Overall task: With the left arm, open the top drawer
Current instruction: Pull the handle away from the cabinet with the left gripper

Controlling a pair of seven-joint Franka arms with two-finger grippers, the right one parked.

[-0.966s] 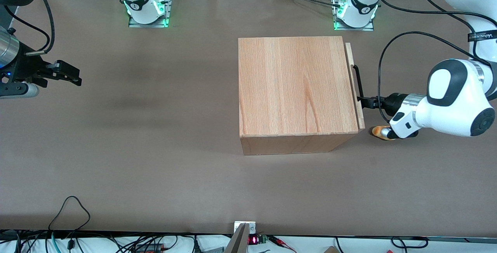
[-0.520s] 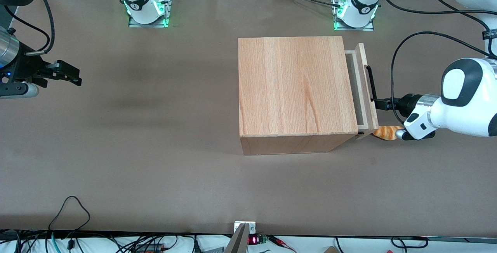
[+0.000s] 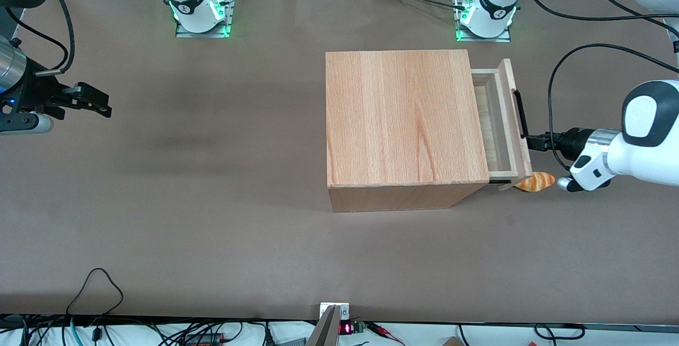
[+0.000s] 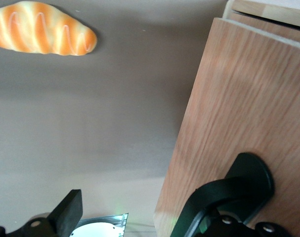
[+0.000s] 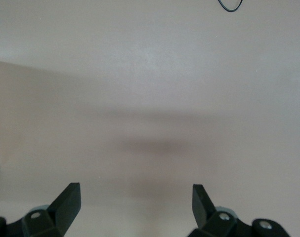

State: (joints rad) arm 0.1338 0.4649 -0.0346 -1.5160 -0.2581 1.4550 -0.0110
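Brown desk carries the wooden casing; its top drawer juts partway out toward the working arm's end, the left arm's gripper open at the black handle, a bread roll just beside

A bread roll lay on the brown table, orange-striped and toward the working arm's end. It sat just beside the wooden casing, nearer the front camera than most of it. Cables trailed over the table's near edge.
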